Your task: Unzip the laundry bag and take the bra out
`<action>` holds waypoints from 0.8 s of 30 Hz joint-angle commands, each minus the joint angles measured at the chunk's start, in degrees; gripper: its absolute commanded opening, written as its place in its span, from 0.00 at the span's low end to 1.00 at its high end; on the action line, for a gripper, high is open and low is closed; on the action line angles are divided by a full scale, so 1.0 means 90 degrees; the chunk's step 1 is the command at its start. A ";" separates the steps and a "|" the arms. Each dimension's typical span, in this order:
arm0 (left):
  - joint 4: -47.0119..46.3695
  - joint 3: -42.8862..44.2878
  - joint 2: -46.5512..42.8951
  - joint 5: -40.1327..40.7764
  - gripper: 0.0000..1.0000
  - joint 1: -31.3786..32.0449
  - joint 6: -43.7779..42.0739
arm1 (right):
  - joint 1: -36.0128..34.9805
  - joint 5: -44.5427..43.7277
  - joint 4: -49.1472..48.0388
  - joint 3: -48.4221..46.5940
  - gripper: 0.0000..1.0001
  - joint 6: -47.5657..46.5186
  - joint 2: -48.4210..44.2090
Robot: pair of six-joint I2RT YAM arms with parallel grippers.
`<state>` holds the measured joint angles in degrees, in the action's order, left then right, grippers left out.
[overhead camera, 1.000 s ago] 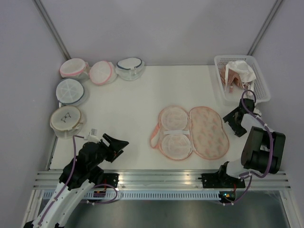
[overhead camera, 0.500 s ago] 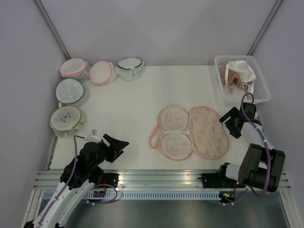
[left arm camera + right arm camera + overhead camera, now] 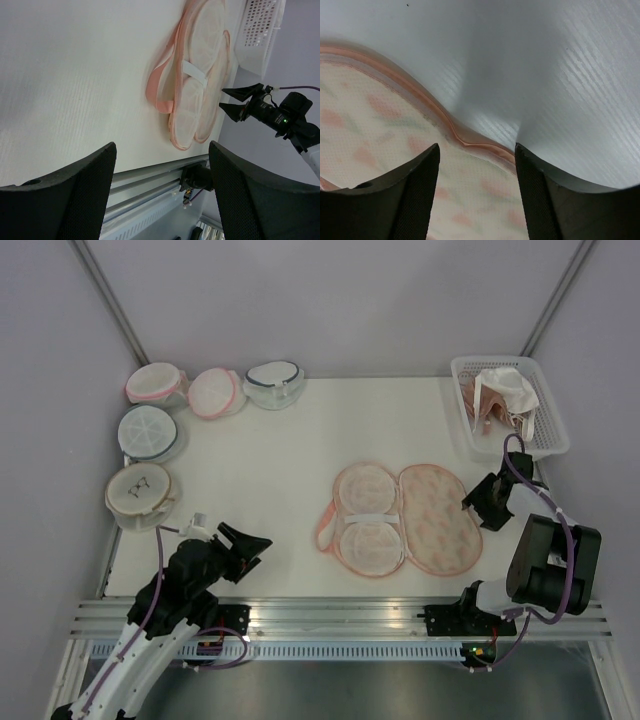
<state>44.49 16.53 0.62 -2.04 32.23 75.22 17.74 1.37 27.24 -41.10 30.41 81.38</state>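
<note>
The laundry bag (image 3: 440, 518) lies unzipped and spread flat right of the table's middle, with the printed cream-peach half on the right. Its left half (image 3: 368, 518) shows two whitish round cups with a white band between them; I cannot tell whether that is the bra or lining. The bag also shows in the left wrist view (image 3: 200, 85). My right gripper (image 3: 482, 502) is open, low over the bag's pink right edge (image 3: 470, 142) at its waist, jaws either side of the edge (image 3: 476, 150). My left gripper (image 3: 255, 542) is open and empty near the front left (image 3: 162, 147).
A white basket (image 3: 553, 435) at the back right holds a white cloth (image 3: 512, 385) and a peach-pink garment (image 3: 485, 405). Several round mesh bags (image 3: 150, 430) sit along the left and back-left edge. A metal rail (image 3: 330, 615) runs along the front edge.
My right gripper has shifted slightly left and down onto the bag's right edge, and its arm has swung. The left arm and the bag have not moved.
</note>
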 commanded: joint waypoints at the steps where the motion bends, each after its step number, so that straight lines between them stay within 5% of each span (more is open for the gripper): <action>1: -0.0051 -0.0089 -0.0245 -0.0085 0.79 0.0003 0.0187 | -0.0086 0.0112 0.0069 -0.0023 0.65 -0.0108 0.0137; 4: -0.0051 -0.0109 -0.0284 -0.0095 0.79 0.0003 0.0187 | -0.0096 0.0151 0.0049 -0.0004 0.46 -0.0118 0.0244; 9: -0.0012 -0.0148 -0.0362 -0.0095 0.79 0.0003 0.0187 | -0.0154 0.0200 0.0020 -0.0013 0.39 -0.0127 0.0332; 10: -0.0002 -0.0148 -0.0362 -0.0095 0.79 0.0003 0.0177 | -0.0154 0.0209 0.0029 -0.0013 0.31 -0.0127 0.0284; 11: 0.0008 -0.0148 -0.0362 -0.0095 0.79 0.0013 0.0177 | -0.0164 0.0219 0.0010 -0.0013 0.08 -0.0137 0.0235; 12: 0.0018 -0.0148 -0.0362 -0.0095 0.79 0.0003 0.0187 | -0.0154 0.0219 0.0010 -0.0023 0.00 -0.0118 0.0167; 24: 0.0008 -0.0138 -0.0362 -0.0154 0.79 0.0003 0.0187 | -0.0777 0.1399 0.0011 -0.0657 0.00 0.0107 -0.1347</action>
<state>44.56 15.51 0.51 -2.11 32.23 75.57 14.11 8.16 28.56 -43.11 30.04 72.95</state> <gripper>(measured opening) 0.790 0.007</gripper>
